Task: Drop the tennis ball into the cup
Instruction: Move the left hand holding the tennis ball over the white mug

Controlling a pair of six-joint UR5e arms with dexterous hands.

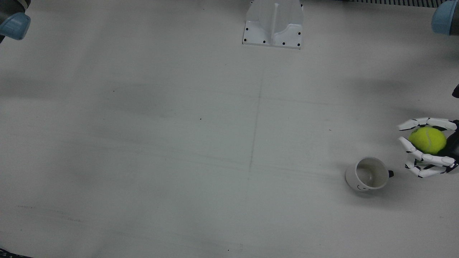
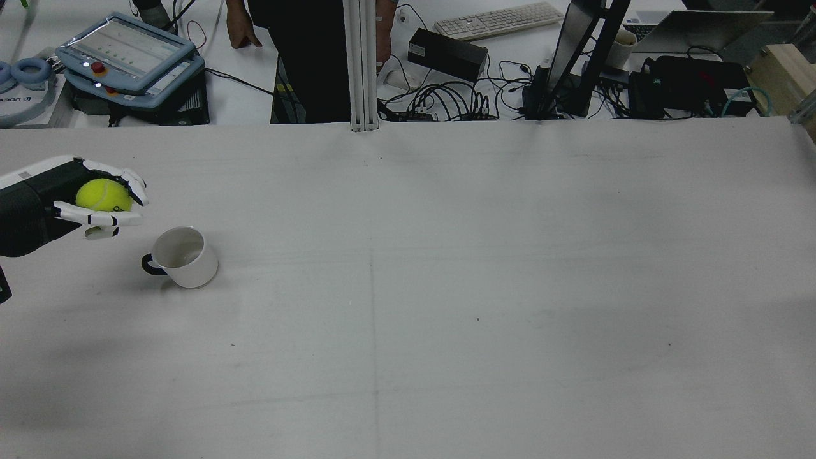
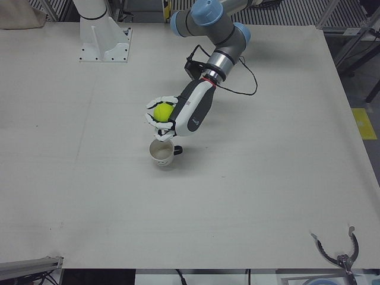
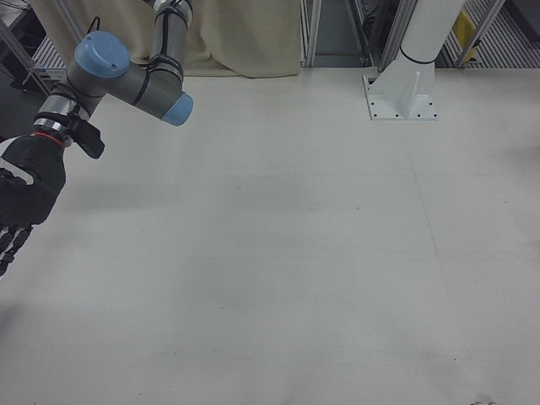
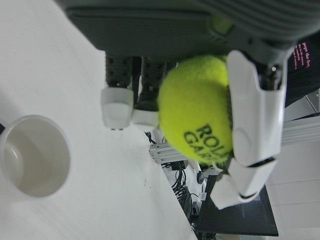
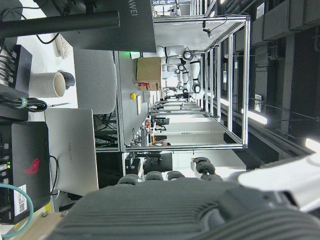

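We hold ball (image 1: 427, 140) caged in left hand (image 1: 428, 147): light, fuzzy, springy, bouncy. Cup (image 1: 367, 174) upright on tabletop (image 1: 179, 143), just beside; ceramic, tippable. Right hand (image 4: 18, 202): cannot tell.

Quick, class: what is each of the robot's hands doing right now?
Left hand: closed on the tennis ball, beside the cup.
Right hand: only partly in view at the picture's edge; open or shut cannot be told.

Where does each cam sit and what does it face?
Front view: overhead, looking down; left hand holds tennis ball beside cup.
Rear view: high behind, facing operators' desks.
Left-front view: left arm's half of the table.
Right-front view: right hand at the edge.
Left hand view: ball, cup.
Right hand view: lab background.
Front and rear share ball, cup.
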